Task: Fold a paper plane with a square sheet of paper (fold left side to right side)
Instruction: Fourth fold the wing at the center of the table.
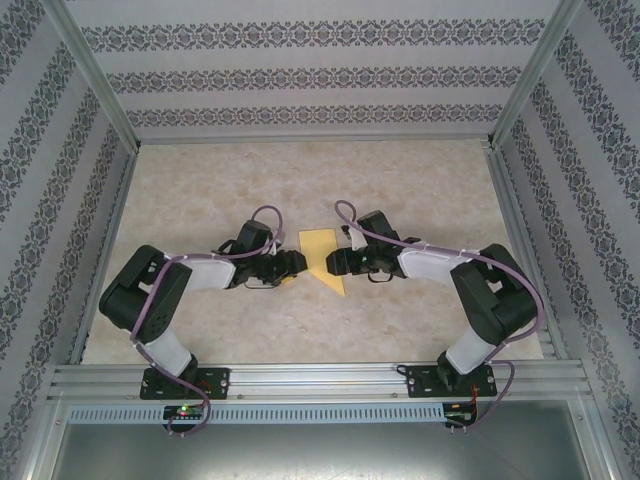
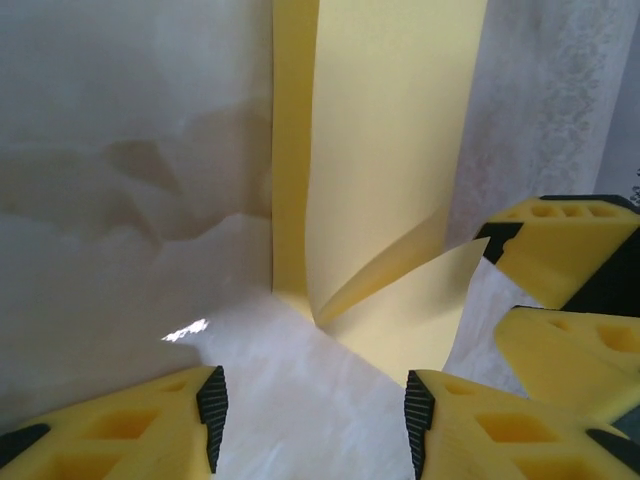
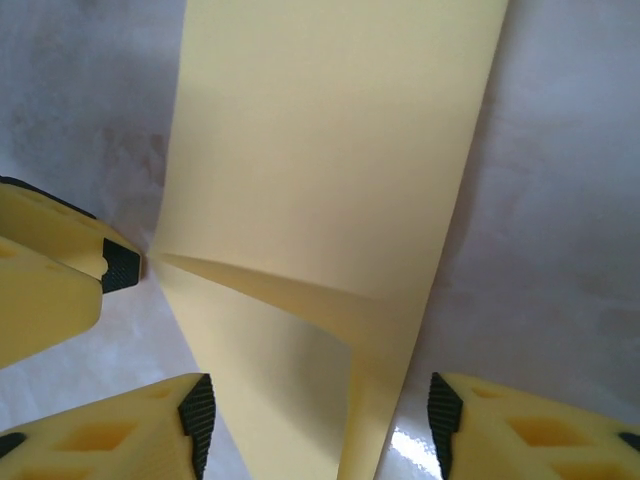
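Paper (image 1: pixel 318 247), plain yellow-orange, lies about the middle of the worktop (image 1: pixel 420 180), roughly halfway between its left and right edges, with a gripper on either side. From above it reads as a narrow strip whose near end runs out to a slanting point toward the worktop's near edge. The left gripper (image 1: pixel 292 264) sits low at the paper's left side and the right gripper (image 1: pixel 336 262) low at its right side, their tips facing each other across the near part of the paper.

In the left wrist view the left gripper's fingers (image 2: pixel 150 430) stand apart with bare worktop between them. Just beyond them a flap of the paper curls up off the surface along a slanting crease. In the right wrist view the right gripper's fingers (image 3: pixel 520 425) also stand apart, clamped on nothing, and the paper's narrow end lies beneath the gap. Neither gripper holds the paper.
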`<state>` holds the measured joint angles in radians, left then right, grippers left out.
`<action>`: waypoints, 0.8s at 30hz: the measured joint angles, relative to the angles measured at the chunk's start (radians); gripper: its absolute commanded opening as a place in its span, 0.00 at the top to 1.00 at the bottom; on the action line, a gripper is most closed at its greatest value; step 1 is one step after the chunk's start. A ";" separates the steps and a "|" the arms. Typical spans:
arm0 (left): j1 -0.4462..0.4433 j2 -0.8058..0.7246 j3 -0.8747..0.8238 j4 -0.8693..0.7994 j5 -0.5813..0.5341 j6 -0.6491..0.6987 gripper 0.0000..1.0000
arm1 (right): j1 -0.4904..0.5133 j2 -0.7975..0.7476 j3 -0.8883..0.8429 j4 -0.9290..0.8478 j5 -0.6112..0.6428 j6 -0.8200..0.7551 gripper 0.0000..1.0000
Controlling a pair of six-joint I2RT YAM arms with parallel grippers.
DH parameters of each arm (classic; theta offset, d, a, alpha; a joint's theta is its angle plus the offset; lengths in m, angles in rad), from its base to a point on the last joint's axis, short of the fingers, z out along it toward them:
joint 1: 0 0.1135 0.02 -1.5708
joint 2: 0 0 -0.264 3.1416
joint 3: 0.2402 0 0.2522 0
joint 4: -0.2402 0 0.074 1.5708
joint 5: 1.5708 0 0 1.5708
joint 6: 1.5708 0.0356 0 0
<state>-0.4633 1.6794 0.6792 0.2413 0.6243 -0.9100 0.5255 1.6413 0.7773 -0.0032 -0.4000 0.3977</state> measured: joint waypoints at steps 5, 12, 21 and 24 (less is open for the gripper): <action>-0.011 0.042 0.031 0.035 0.004 -0.034 0.49 | 0.000 0.011 0.000 -0.002 0.022 -0.010 0.58; -0.033 0.086 0.075 0.043 0.004 -0.044 0.57 | 0.000 0.011 0.000 -0.013 0.068 -0.012 0.70; -0.041 0.083 0.090 0.043 0.004 -0.049 0.62 | 0.001 -0.136 -0.058 -0.033 0.178 -0.034 0.39; -0.041 0.074 0.104 0.043 0.004 -0.049 0.63 | 0.023 -0.250 -0.095 -0.034 0.217 -0.056 0.38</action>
<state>-0.5045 1.7531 0.7834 0.2848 0.6285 -0.9592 0.5488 1.3911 0.6819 -0.0376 -0.1833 0.3420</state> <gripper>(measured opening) 0.371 0.616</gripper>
